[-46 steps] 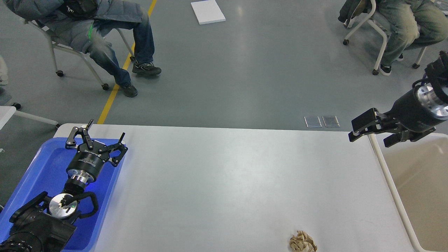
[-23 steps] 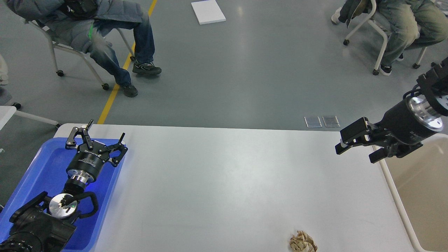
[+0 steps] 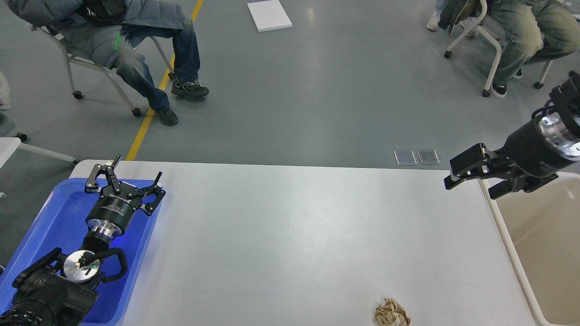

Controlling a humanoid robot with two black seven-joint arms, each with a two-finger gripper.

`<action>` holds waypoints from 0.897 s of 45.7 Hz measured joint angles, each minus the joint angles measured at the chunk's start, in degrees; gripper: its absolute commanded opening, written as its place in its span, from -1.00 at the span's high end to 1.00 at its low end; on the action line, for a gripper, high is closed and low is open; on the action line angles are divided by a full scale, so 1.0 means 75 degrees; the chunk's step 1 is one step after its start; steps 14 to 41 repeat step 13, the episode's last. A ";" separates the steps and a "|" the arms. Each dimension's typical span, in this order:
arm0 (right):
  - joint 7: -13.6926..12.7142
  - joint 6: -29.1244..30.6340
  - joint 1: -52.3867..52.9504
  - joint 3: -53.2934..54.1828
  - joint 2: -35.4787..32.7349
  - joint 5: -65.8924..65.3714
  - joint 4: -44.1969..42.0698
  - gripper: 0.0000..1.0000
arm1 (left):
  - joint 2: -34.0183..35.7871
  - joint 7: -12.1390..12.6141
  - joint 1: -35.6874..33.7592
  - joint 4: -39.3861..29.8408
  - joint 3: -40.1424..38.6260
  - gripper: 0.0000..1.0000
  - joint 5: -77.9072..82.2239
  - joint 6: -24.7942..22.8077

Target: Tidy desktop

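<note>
The desktop (image 3: 294, 235) is a large light grey-white tabletop filling the lower view. A crumpled brown paper ball (image 3: 392, 313) lies on it near the front edge, right of centre. My left gripper (image 3: 136, 168) is open and empty, hovering over the far right corner of the blue tray (image 3: 50, 217). My right gripper (image 3: 473, 179) is open and empty, held above the desktop's far right edge beside the beige bin (image 3: 543, 244), well away from the paper ball.
The blue tray sits on the desktop's left end under my left arm. The beige white-rimmed bin stands just off the right end. People sit on wheeled chairs (image 3: 90, 68) beyond the table. A white board (image 3: 269, 15) lies on the floor.
My right gripper shifted slightly left over the desktop half a second ago, then moved back right toward the bin. The left arm and the paper ball have not moved.
</note>
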 measured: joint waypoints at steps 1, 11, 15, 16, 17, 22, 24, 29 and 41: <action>-0.0001 -0.0001 -0.0005 0.0001 0.0000 -0.0026 -0.0032 -1.00 | 0.0000 -0.0001 0.0000 0.0000 0.0000 -1.00 0.0000 0.0000; -0.0007 -0.0021 -0.0062 -0.0005 -0.0005 -0.0146 -0.0178 -0.99 | 0.0000 -0.0007 0.0000 0.0000 0.0000 -1.00 0.0000 0.0000; -0.0007 -0.0029 -0.0070 -0.0005 -0.0007 -0.0157 -0.0195 -0.99 | 0.0000 -0.0007 0.0000 0.0000 0.0000 -1.00 0.0000 0.0000; -0.0007 -0.0029 -0.0070 -0.0005 -0.0007 -0.0157 -0.0195 -0.99 | 0.0000 -0.0007 0.0000 0.0000 0.0000 -1.00 0.0000 0.0000; -0.0007 -0.0029 -0.0070 -0.0005 -0.0007 -0.0157 -0.0195 -0.99 | 0.0000 -0.0007 0.0000 0.0000 0.0000 -1.00 0.0000 0.0000; -0.0007 -0.0029 -0.0070 -0.0005 -0.0007 -0.0157 -0.0195 -0.99 | 0.0000 -0.0007 0.0000 0.0000 0.0000 -1.00 0.0000 0.0000; -0.0007 -0.0029 -0.0070 -0.0005 -0.0007 -0.0157 -0.0195 -0.99 | 0.0000 -0.0007 0.0000 0.0000 0.0000 -1.00 0.0000 0.0000; -0.0007 -0.0029 -0.0070 -0.0005 -0.0007 -0.0157 -0.0195 -0.99 | 0.0000 -0.0007 0.0000 0.0000 0.0000 -1.00 0.0000 0.0000; -0.0007 -0.0029 -0.0070 -0.0005 -0.0007 -0.0157 -0.0195 -0.99 | 0.0000 -0.0007 0.0000 0.0000 0.0000 -1.00 0.0000 0.0000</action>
